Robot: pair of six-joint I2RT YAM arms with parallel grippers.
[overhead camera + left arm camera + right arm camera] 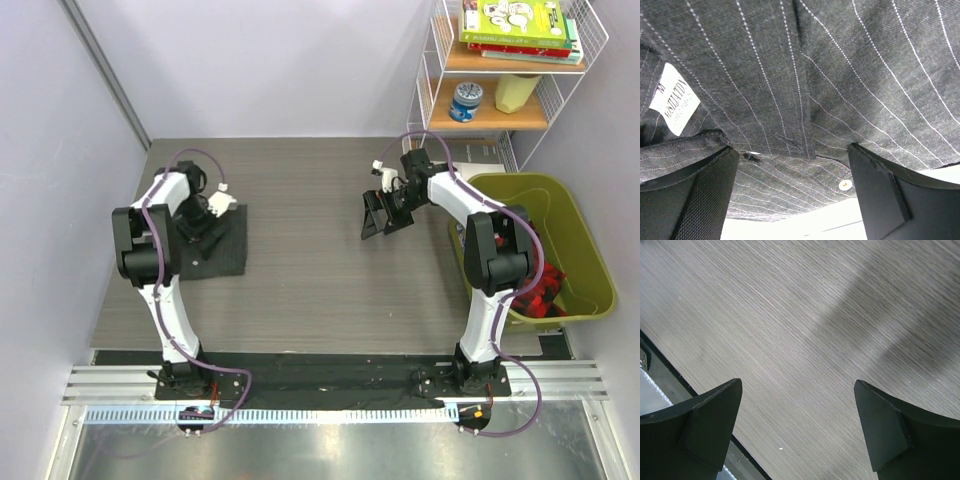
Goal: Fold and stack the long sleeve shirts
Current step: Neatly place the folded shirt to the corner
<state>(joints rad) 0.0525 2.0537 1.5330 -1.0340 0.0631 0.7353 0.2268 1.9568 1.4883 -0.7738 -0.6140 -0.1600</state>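
One long sleeve shirt (228, 256), dark charcoal with pale pinstripes, lies folded into a rectangle at the table's left side. My left gripper (204, 228) is on top of it, jaws apart. In the left wrist view the striped cloth (850, 75) fills the frame close up, with a white label (672, 97) and a pale button (845, 185). The left gripper (795, 175) is open against the cloth. My right gripper (383, 216) hovers open and empty over the bare table right of the middle. The right wrist view shows the right gripper (797, 425) over wood-grain table, with the table's dark edge and the metal rail at the lower left.
An olive-green bin (592, 262) stands at the right edge with red and black cloth (540, 295) inside. A wire shelf (500, 112) with books, a jar and a cup stands at the back right. A metal rail (330, 385) runs along the near edge.
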